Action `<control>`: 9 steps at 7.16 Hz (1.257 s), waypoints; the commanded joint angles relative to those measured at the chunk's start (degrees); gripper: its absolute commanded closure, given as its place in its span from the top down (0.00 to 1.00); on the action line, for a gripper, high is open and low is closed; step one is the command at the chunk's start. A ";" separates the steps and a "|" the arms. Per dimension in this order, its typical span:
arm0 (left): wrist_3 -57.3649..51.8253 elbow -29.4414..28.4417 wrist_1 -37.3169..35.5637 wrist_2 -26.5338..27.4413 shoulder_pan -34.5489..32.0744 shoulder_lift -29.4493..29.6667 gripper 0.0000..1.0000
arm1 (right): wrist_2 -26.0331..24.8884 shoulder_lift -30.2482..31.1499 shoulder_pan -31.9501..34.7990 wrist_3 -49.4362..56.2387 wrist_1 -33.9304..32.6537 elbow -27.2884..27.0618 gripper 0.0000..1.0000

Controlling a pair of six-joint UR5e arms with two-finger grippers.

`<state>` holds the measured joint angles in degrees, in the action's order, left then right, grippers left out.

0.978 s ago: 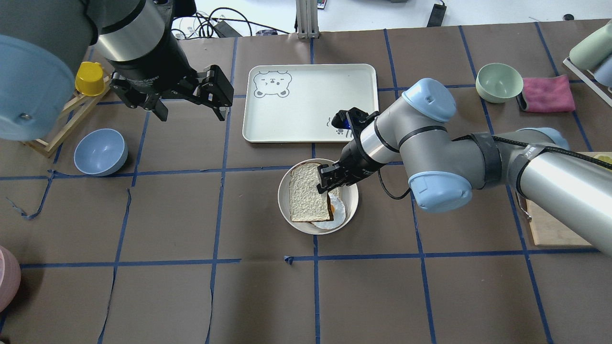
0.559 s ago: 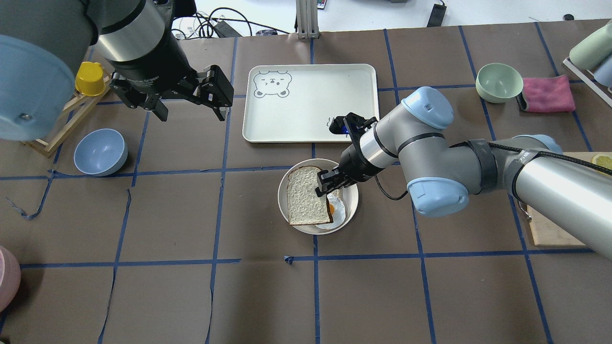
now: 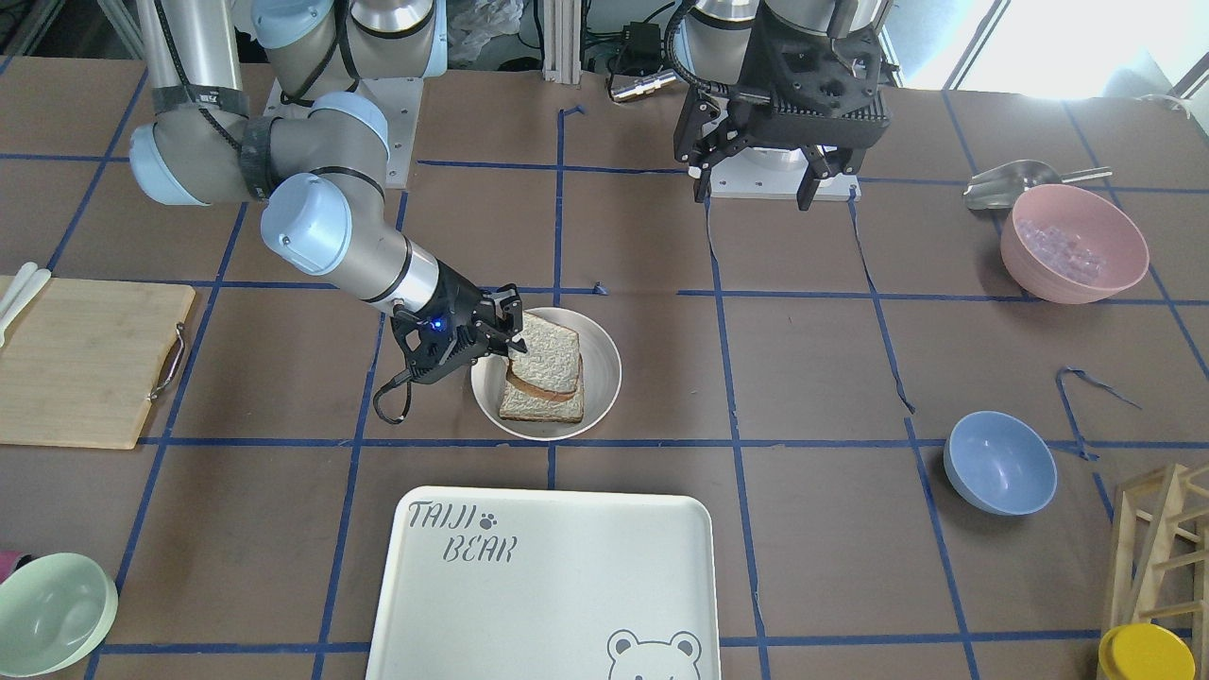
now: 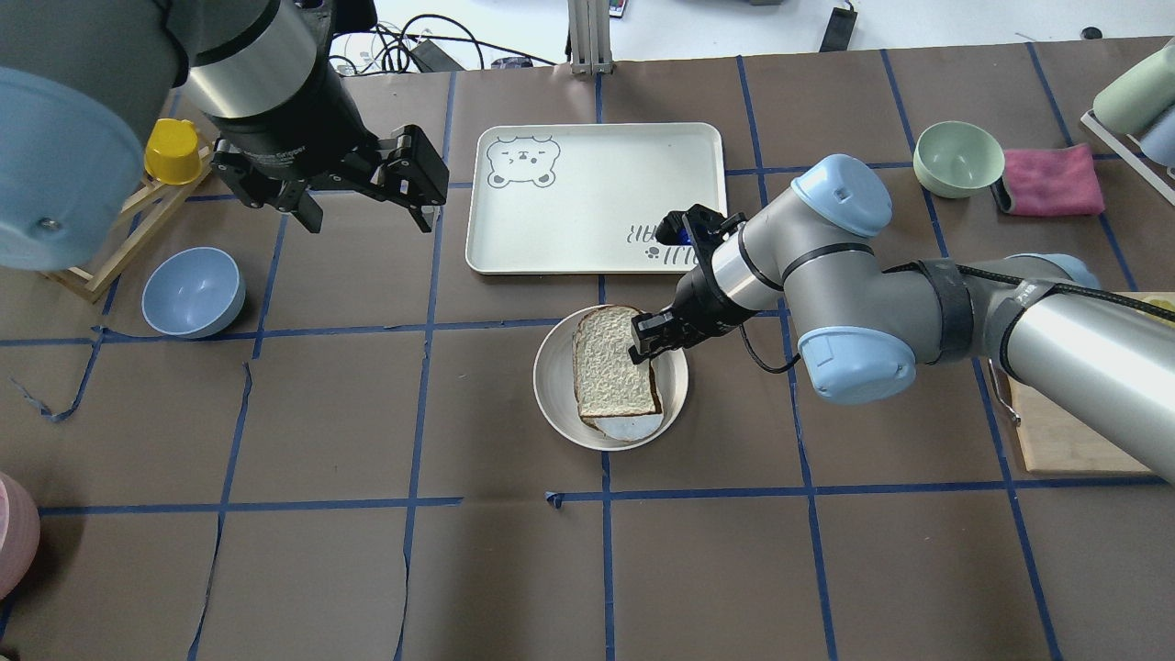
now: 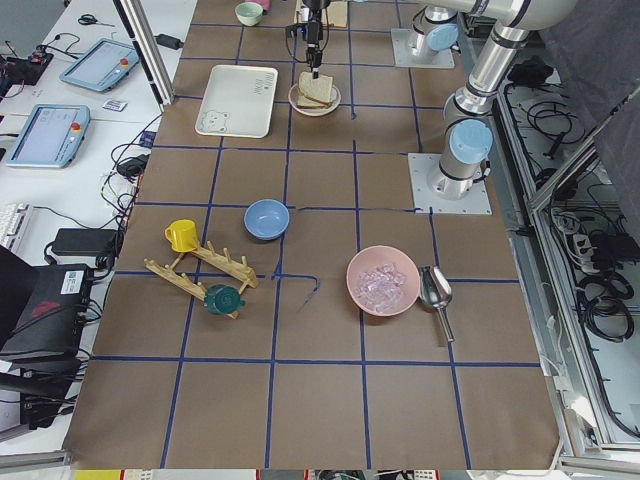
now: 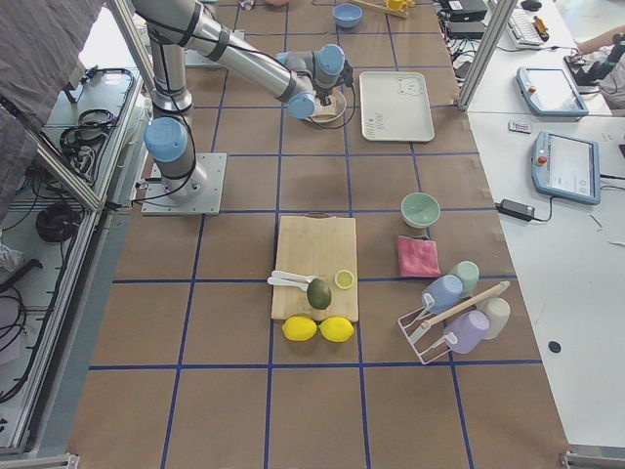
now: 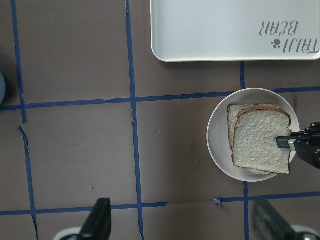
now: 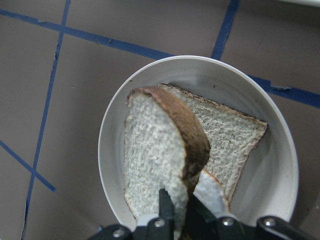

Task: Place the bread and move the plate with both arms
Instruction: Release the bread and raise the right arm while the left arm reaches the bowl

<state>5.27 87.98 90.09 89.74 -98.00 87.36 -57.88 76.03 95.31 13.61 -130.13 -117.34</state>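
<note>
Brown paper with blue tape lines covers the table (image 4: 321,569). The silver right arm (image 4: 854,275) stretches low across it toward the middle. The silver left arm (image 4: 266,83) hangs high, well apart from the plate, its black left fingers (image 4: 418,174) spread wide and released. A large cream rectangular tray (image 4: 587,197) with a bear drawing lies just beyond the round cream-white plate (image 4: 551,386). Over that plate the grey-white, dark-crusted bread slice (image 4: 610,367) sits tilted. Its edge is pinched in the black right fingers (image 4: 645,338), above a squarer pale slice (image 8: 230,135) lying flat in the plate.
</note>
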 commanded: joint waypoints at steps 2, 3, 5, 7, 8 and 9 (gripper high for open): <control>0.00 0.00 0.00 0.00 0.00 0.00 1.00 | 0.05 -0.01 -0.03 -0.60 0.05 -0.43 0.61; 0.00 0.00 0.00 0.00 0.00 0.00 1.00 | 0.05 -0.01 -0.03 -0.52 0.14 -0.43 0.88; 0.00 0.00 0.00 0.00 0.00 0.00 1.00 | -2.74 0.60 -0.73 -0.77 -0.30 3.14 1.00; -0.09 0.18 0.09 0.00 0.00 0.09 1.00 | -15.02 1.66 -2.66 -0.69 13.48 13.48 1.00; -0.09 0.26 0.09 -0.26 -0.09 0.70 1.00 | -22.64 2.53 -3.19 -0.34 24.03 20.94 1.00; -0.09 1.22 0.00 -1.05 -0.09 1.92 1.00 | -29.85 3.15 -3.72 -0.25 34.14 29.02 1.00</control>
<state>5.20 88.43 90.15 89.38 -98.05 88.13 -79.24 78.34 92.28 13.18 -107.99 -97.44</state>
